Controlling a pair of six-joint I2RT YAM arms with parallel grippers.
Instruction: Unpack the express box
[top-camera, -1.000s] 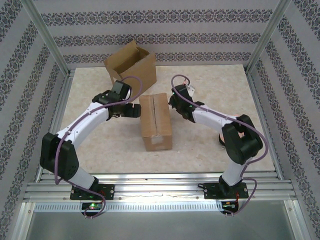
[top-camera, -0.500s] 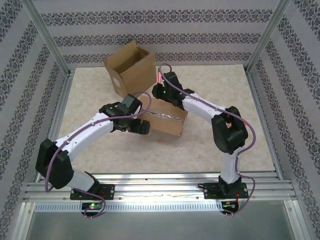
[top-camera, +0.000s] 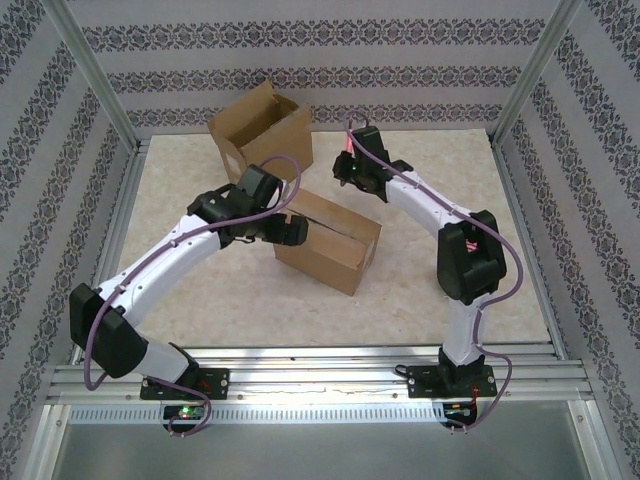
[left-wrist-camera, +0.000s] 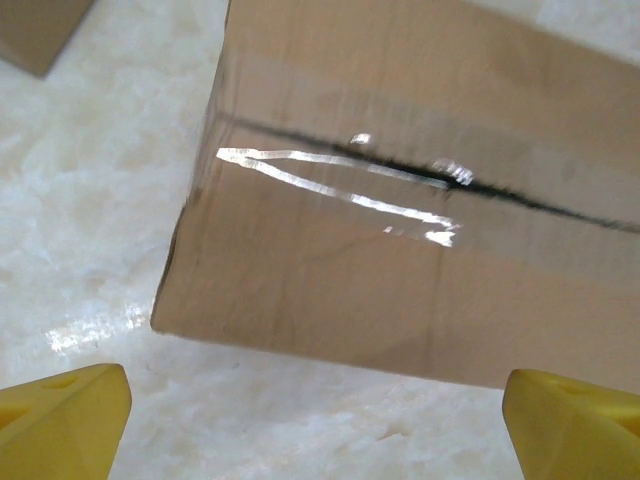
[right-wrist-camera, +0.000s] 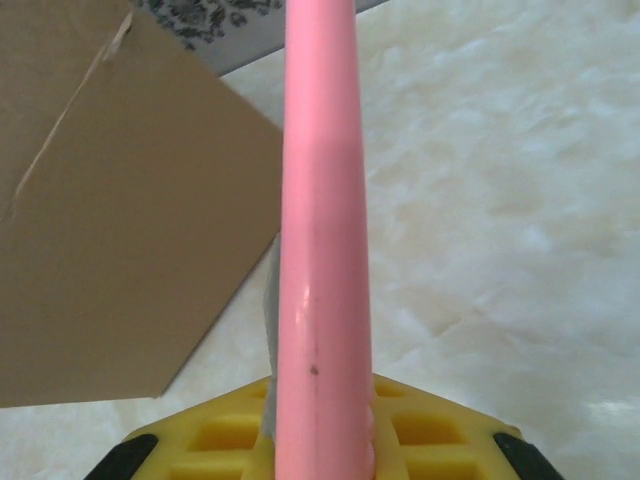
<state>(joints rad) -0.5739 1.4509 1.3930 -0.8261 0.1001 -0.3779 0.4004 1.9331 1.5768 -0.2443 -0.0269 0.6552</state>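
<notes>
Taped express box (top-camera: 328, 240) lies on the desk (top-camera: 200, 290), seam upward for cutting; left hand (top-camera: 290, 230) spread wide at its end, likely to brace it; right hand (top-camera: 355, 168) pinches a pink rod (right-wrist-camera: 320, 250), possibly a cutter, beyond it.

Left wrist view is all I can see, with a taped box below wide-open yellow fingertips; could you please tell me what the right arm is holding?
Observer: The right gripper is shut on a pink tool, a long smooth stick.
Operator: Thank you. Where is that gripper relative to my box?
Observer: In the top view it sits past the far side of the taped box, toward the back.
Operator: And is anything else out there, please?
Observer: An open box stands at the back left, its top open.
</notes>
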